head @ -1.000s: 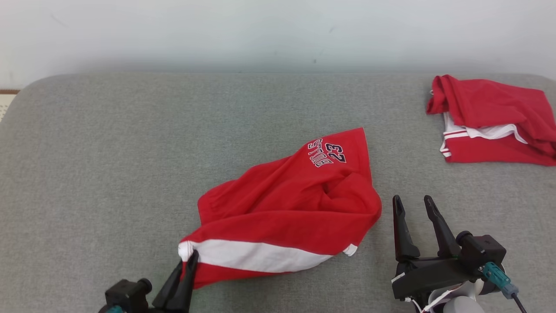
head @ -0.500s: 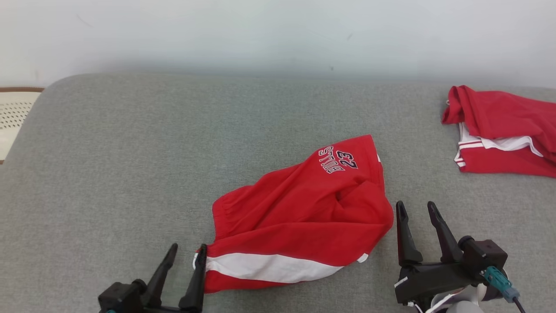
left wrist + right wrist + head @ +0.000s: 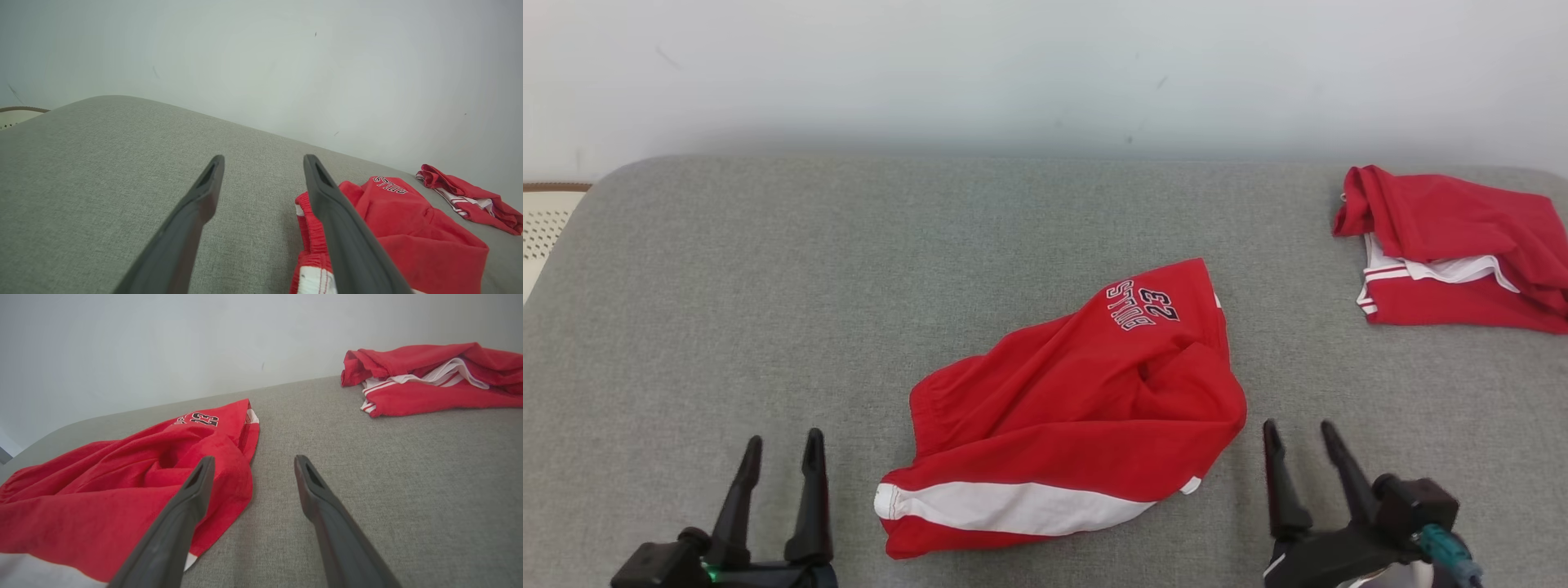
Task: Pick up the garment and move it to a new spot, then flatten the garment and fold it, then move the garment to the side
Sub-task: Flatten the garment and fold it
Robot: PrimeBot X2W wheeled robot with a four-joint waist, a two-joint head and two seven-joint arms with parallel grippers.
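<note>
The garment [image 3: 1078,408], red shorts with a white side stripe and a "23" print, lies crumpled near the middle of the grey cushioned surface [image 3: 768,286]. It also appears in the left wrist view [image 3: 408,232] and the right wrist view [image 3: 122,486]. My left gripper [image 3: 780,445] stands open at the lower left, apart from the garment's stripe corner, with nothing between its fingers [image 3: 204,192]. My right gripper [image 3: 1298,433] stands open at the lower right, just right of the garment's edge, also holding nothing.
A second red and white garment [image 3: 1454,249] lies folded at the far right of the surface, also seen in the right wrist view [image 3: 433,377]. A pale wall [image 3: 1045,73] runs behind. A perforated white object [image 3: 543,233] shows past the left edge.
My left gripper has opened, let go of the garment's stripe corner and drawn back to the left. The corner dropped onto the surface. The head camera shifted slightly.
</note>
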